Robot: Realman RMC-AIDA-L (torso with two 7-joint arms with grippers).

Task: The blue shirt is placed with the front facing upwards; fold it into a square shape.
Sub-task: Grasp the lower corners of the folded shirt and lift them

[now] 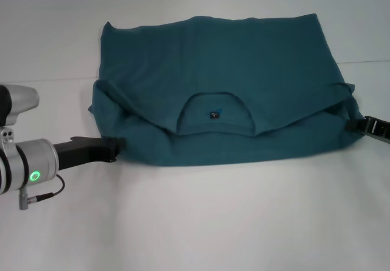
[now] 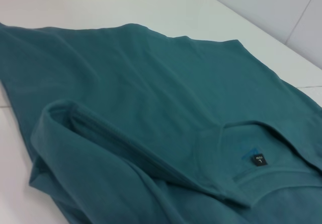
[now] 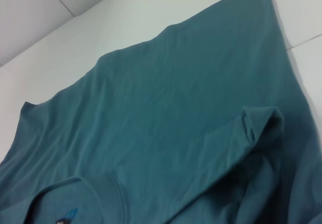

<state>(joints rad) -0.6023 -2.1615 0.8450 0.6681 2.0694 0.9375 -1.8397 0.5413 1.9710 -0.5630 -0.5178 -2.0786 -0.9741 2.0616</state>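
The blue shirt lies spread on the white table, with its plain teal cloth folded over toward me. The neck opening faces up and shows the small black label. No chest print shows. My left gripper is low at the shirt's left edge, shut on the bunched cloth there. At the right edge my right gripper is shut on the cloth as well. The left wrist view has the shirt with a rolled sleeve fold and the label. A raised sleeve fold on the shirt appears in the right wrist view.
The white table stretches bare in front of the shirt and to its left. A seam line in the table runs behind the shirt. My left arm's silver wrist with a green light sits at the near left.
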